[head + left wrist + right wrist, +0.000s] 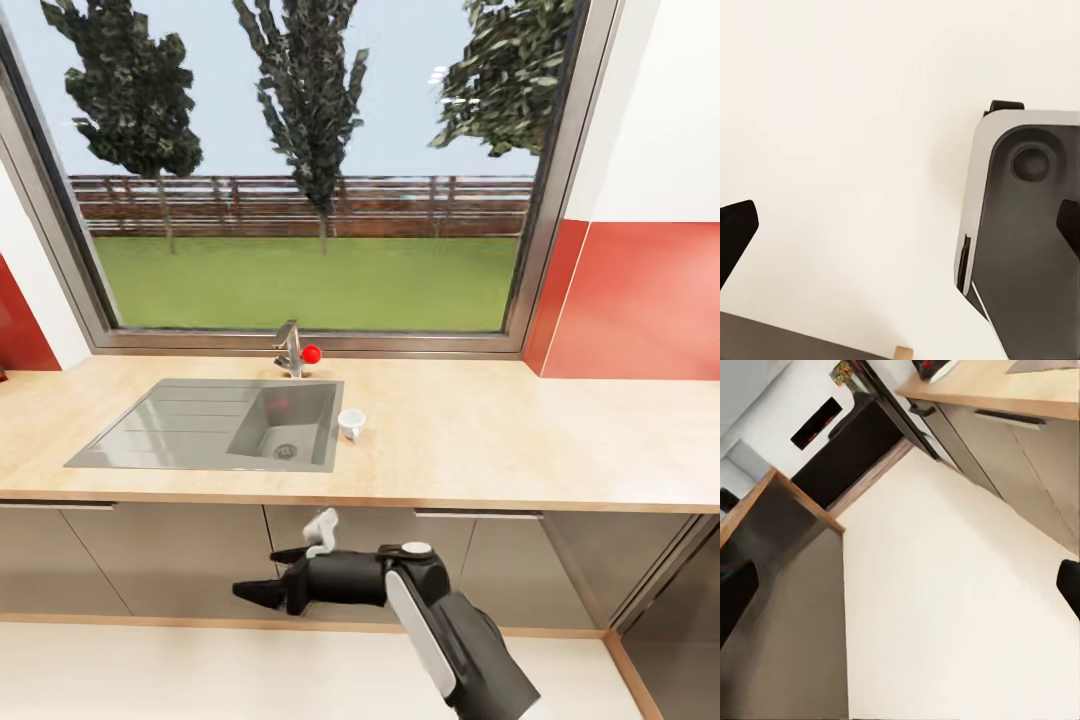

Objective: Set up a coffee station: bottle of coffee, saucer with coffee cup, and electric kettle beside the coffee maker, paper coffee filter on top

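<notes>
Fingers of your right gripper [262, 592] sit low in front of the grey cabinet fronts [180, 555], dark tips apart and holding nothing; from the right wrist they frame bare pale floor [945, 607]. Your left gripper [900, 225] has its tips spread wide too, empty, looking down at floor and part of your own body.

Watch that right arm: it's tucked below the surface edge, so lifting straight up could, I reckon, catch the lip of the surface [520, 440] or the cabinet handle [478, 515].

Up on the light-wood surface, the coffee cup [351, 424] stands alone just right of the steel sink [200, 425], close to the basin's rim. A clumsy reach could tip it into the sink or slide it off, since it's tiny and light by the look of it. No saucer under it yet.

Behind the sink, a tap with a red knob [296, 352], then the big window [300, 170] with lawn, fence and trees. Red wall panels [640, 300] to the right. In the right wrist view, a dark object sits at the surface's far end, too cropped to name.
</notes>
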You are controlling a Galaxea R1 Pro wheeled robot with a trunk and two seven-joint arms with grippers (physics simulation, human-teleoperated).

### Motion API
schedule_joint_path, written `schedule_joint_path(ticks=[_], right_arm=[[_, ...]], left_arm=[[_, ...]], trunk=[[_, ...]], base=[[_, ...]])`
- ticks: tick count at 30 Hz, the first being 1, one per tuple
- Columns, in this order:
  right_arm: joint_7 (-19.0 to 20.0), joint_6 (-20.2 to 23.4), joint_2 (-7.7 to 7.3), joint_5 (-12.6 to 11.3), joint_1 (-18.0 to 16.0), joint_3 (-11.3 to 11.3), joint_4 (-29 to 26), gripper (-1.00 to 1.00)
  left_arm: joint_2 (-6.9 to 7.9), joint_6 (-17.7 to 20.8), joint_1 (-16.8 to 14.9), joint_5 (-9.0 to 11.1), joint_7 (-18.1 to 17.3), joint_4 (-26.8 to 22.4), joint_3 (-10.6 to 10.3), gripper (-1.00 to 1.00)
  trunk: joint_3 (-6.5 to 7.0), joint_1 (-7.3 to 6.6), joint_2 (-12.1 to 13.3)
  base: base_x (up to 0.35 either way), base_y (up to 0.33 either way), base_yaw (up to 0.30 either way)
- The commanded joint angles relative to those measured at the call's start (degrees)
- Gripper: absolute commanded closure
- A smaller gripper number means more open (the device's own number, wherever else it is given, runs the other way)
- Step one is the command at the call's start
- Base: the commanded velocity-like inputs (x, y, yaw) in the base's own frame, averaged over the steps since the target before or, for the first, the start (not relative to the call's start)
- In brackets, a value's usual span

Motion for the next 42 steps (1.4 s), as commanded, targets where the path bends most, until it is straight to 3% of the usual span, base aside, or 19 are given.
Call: schedule_joint_path(ticks=[1, 3, 6, 8, 9, 10, 13, 16, 18, 20, 25, 29, 38, 42], right_arm=[[-0.11, 0.96, 0.01, -2.56, -0.05, 0.67, -1.78, -1.0], [-0.19, 1.59, 0.01, -5.2, -0.05, 1.37, -4.95, -1.0], [-2.04, 1.9, 0.01, -6.53, -0.05, 1.52, -8.38, -1.0], [-11.64, 1.89, 0.01, -7.05, -1.35, 1.12, -9.64, -1.0], [-13.96, 1.87, 0.01, -7.2, -2.36, 0.43, -9.77, -1.0], [-16.96, 1.86, 0.01, -7.38, -6.02, -2.92, -9.9, -1.0], [-18.11, 1.85, 0.01, -7.4, -10.85, -7.54, -9.85, -1.0], [-19.48, 1.87, 0.01, -7.35, -15.09, -11.31, -9.73, -1.0], [-22.52, 1.91, 0.01, -7.32, -17.63, -12.56, -9.63, -1.0], [-26.85, 1.89, 0.01, -7.31, -19.22, -12.99, -9.54, -1.0], [-47.79, 1.8, 0.01, -7.19, -21.37, -13.39, -9.4, -1.0], [-59.56, 1.82, 0.01, -7.09, -21.7, -13.36, -9.27, -1.0], [-75.89, 1.87, 0.01, -4.49, -23.17, -12.95, -7.85, -1.0], [-81.14, 1.85, 0.01, -3.9, -23.24, -12.66, -5.9, -1.0]], left_arm=[[0.01, -0.27, -0.08, -0.62, 0.23, 0.11, 0.38, -1.0], [0.01, -0.27, -0.08, -0.62, 0.23, 0.11, 0.39, -1.0], [0.01, -0.31, -0.07, -0.64, 0.23, 0.11, 0.36, -1.0], [0.09, -0.34, -0.08, -0.65, 0.23, 0.13, 0.39, -1.0], [0.12, -0.34, -0.09, -0.62, 0.23, 0.14, 0.4, -1.0], [0.19, -0.36, -0.1, -0.6, 0.23, 0.15, 0.37, -1.0], [0.2, -0.36, -0.11, -0.6, 0.23, 0.12, 0.41, -1.0], [0.17, -0.35, -0.09, -0.61, 0.23, 0.11, 0.41, -1.0], [0.09, -0.35, -0.1, -0.62, 0.23, 0.11, 0.4, -1.0], [0.05, -0.35, -0.11, -0.62, 0.23, 0.11, 0.41, -1.0], [0.09, -0.32, -0.08, -0.63, 0.23, 0.11, 0.37, -1.0], [0.02, -0.28, -0.07, -0.64, 0.23, 0.11, 0.34, -1.0], [0.01, -0.27, -0.1, -0.65, 0.23, 0.19, 0.15, -1.0], [0.04, -0.2, -0.09, -0.65, 0.29, 0.2, 0.11, -1.0]], trunk=[[-0.13, 0.04, -0.12], [-0.13, 0.04, -0.12], [-0.13, 0.04, -0.12], [-0.13, 0.04, -0.12], [-0.13, 0.04, -0.12], [-0.13, 0.04, -0.12], [-0.13, 0.04, -0.12], [-0.13, 0.04, -0.12], [-0.13, 0.04, -0.12], [-0.13, 0.04, -0.12], [-0.13, 0.04, -0.12], [-0.13, 0.04, -0.12], [-0.13, 0.04, -0.12], [-0.13, 0.04, -0.12]], base=[[0.0, 0.0, 0.0], [0.0, 0.0, 0.0], [0.0, 0.0, 0.0], [0.0, 0.0, 0.0], [0.0, 0.0, 0.0], [0.0, 0.0, 0.0], [0.0, 0.0, 0.0], [0.0, 0.0, 0.0], [0.0, 0.0, 0.0], [0.0, 0.0, 0.0], [0.0, 0.0, 0.0], [0.0, 0.0, 0.0], [0.0, 0.0, 0.0], [0.0, 0.0, 0.0]])
